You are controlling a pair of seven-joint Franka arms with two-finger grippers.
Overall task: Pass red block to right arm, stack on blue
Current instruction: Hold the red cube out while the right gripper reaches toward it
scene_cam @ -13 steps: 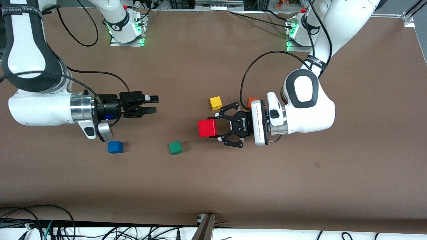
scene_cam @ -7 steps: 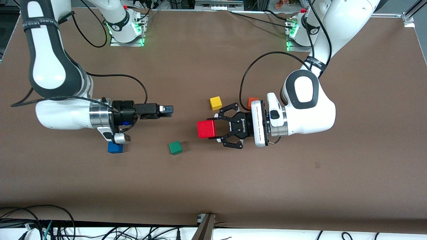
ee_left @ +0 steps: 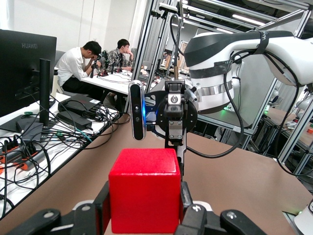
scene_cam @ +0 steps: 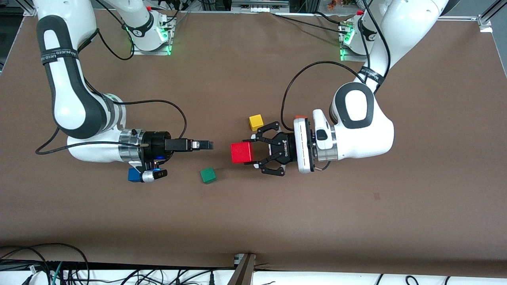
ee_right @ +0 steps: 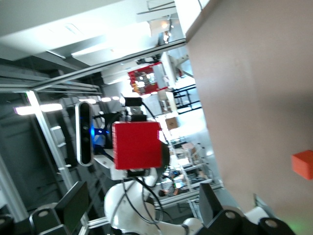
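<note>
We note the right gripper (scene_cam: pixel 208 145), jaws spread, has advanced to face the small bright-red cube (scene_cam: pixel 242 152) pinched by the left gripper (scene_cam: pixel 256 152), so handover appears imminent.

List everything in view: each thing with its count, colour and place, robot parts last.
red block: one, bright red, in the air, held by the left pincer.
blue cube: one, blue, on the table toward the right arm's end, partly hidden under the right arm's wrist.
green cube: one, green, on the table, nearer to the front camera than the yellow cube.
yellow cube: one, yellow, on the table, mid-table.
orange cube: one, orange, mostly hidden by the left arm's wrist.
table: one, brown.
left pincer: one, black, shut on the red block.
right pincer: one, black, open, facing the red block, apart from it.
</note>
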